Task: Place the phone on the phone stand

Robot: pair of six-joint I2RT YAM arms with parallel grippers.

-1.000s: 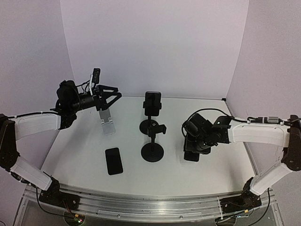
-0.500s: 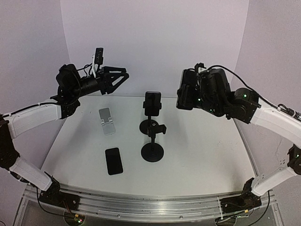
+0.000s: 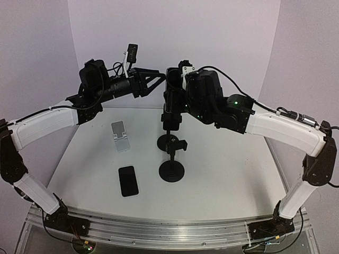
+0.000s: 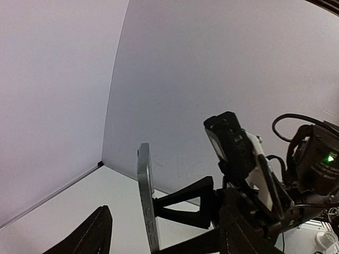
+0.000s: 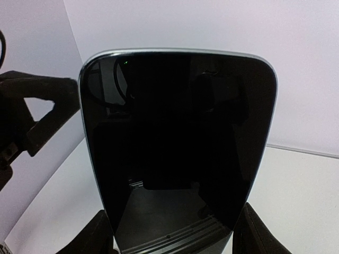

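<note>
Phone (image 5: 177, 148) between right fingers (image 5: 92, 241): face glossy black glass, mirror-like; rim smooth silver, looks metal. Fingers: matt black plastic. Silver stand (image 3: 121, 136): satin metal sheen. Black stand (image 3: 171, 172): matt. Table (image 3: 233, 174): matt white, smooth. Arm shells (image 3: 42, 126): smooth white plastic.

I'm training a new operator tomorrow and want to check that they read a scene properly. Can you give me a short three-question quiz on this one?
1. True or false: the right gripper holds a phone upright in the air.
2. Which thing lies flat on the table, on the near side of the silver stand? A. a black phone B. a mug C. a screwdriver
3. Fill in: the jaws of the left gripper stand ____.

Key: 1 true; 2 A; 3 open.
</note>
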